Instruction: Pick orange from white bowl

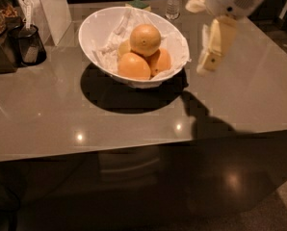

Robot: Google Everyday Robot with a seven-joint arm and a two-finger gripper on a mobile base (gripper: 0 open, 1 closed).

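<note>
Grey, glossy tabletop (61,124) fills the near view, and a dark shadow (201,121) lies on it below the hand. The cream hand (212,42) hangs above the tabletop, touching nothing; it is wide open. Just left of the hand stands the bowl (93,25), lined with crumpled paper (110,52). The orange (145,39) sits in it atop two deeper-orange fruits (133,65), with a smaller yellowish fruit (124,47) beside it. Far to the hand's left is a dark cup (30,44). Beyond the hand, slightly left, stands a bottle (173,1), with a green sponge (138,5) further left.
</note>
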